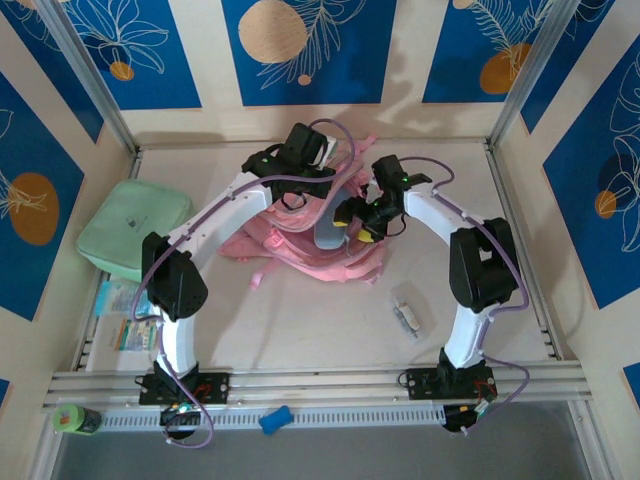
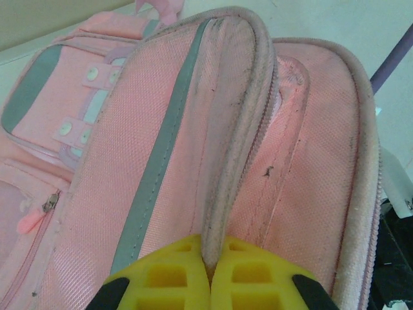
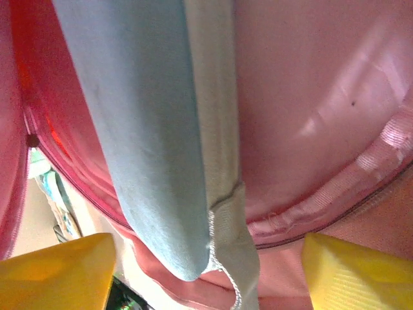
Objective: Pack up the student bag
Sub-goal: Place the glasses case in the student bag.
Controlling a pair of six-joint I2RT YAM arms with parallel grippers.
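Opening step: student bag (image 1: 300, 250) sits mid bench (image 1: 330, 330). Left pincer (image 2: 210, 268) is clenched on its flap edge, holding it up. Right pincer (image 3: 206, 271) is released, jaws wide astride the pale blue case (image 3: 148, 129) (no grip). Next move likely: push that case down into the bag.

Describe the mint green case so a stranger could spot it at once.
Find the pink student bag in the middle of the table, then look to the table's left edge. The mint green case lies flat there, square with rounded corners. Unlike the printed booklets beside it, it is plain and pale green.
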